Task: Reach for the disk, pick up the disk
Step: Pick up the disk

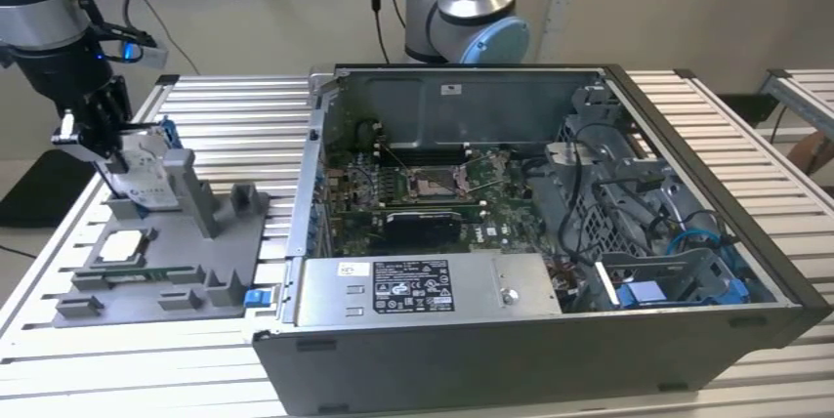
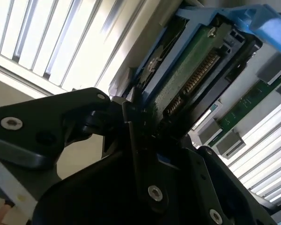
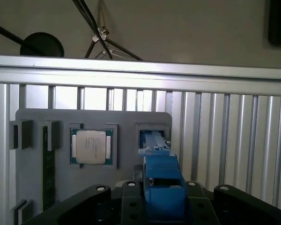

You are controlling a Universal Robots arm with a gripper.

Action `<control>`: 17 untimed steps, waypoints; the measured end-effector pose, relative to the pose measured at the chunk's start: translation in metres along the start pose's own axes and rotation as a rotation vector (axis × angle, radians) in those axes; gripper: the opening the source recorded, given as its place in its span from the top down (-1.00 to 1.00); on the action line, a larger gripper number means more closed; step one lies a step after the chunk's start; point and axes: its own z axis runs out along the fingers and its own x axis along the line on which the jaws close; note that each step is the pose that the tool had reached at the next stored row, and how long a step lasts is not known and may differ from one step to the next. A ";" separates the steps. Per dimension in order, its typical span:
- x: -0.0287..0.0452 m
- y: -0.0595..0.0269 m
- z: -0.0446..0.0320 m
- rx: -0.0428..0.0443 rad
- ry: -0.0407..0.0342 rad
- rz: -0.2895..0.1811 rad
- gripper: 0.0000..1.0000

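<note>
The disk (image 1: 152, 182), a silver drive in a blue bracket, stands upright in the tall slot of the grey fixture (image 1: 195, 262) at the exterior view's left. My gripper (image 1: 117, 156) comes down on its top end from above. In the second wrist view the dark fingers (image 2: 131, 123) press against the sides of the disk (image 2: 196, 70), whose green board and connector show. In the first wrist view the blue bracket of the disk (image 3: 161, 171) sits between the jaws of the gripper (image 3: 161, 186), above the fixture's slot (image 3: 152, 137). The gripper is shut on the disk.
A square silver chip (image 3: 90, 146) and a green memory stick (image 3: 48, 164) lie in the fixture's other pockets. The open computer case (image 1: 521, 223) takes up the middle and right of the slatted table (image 1: 222, 115). A second arm's base (image 1: 467, 27) stands behind it.
</note>
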 end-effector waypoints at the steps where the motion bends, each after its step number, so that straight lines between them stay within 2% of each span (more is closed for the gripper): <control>1: 0.0000 0.0000 0.0000 -0.0001 0.0000 0.000 1.00; 3: 0.0000 0.0000 0.0000 0.0000 -0.0021 0.000 1.00; 5: 0.0000 0.0000 0.0000 0.0000 -0.0005 0.000 1.00; 7: 0.0001 0.0000 0.0001 -0.0009 0.0204 0.000 1.00; 8: 0.0001 0.0000 0.0001 -0.0010 0.0242 0.000 1.00; 10: 0.0002 0.0000 0.0000 -0.0012 0.0249 0.000 1.00; 11: 0.0001 0.0000 -0.0001 -0.0013 0.0204 0.000 1.00; 14: 0.0001 0.0001 -0.0001 -0.0005 -0.0077 0.000 1.00; 15: 0.0001 0.0001 -0.0001 -0.0003 -0.0141 0.000 1.00; 17: 0.0001 0.0001 -0.0001 -0.0002 -0.0165 0.000 1.00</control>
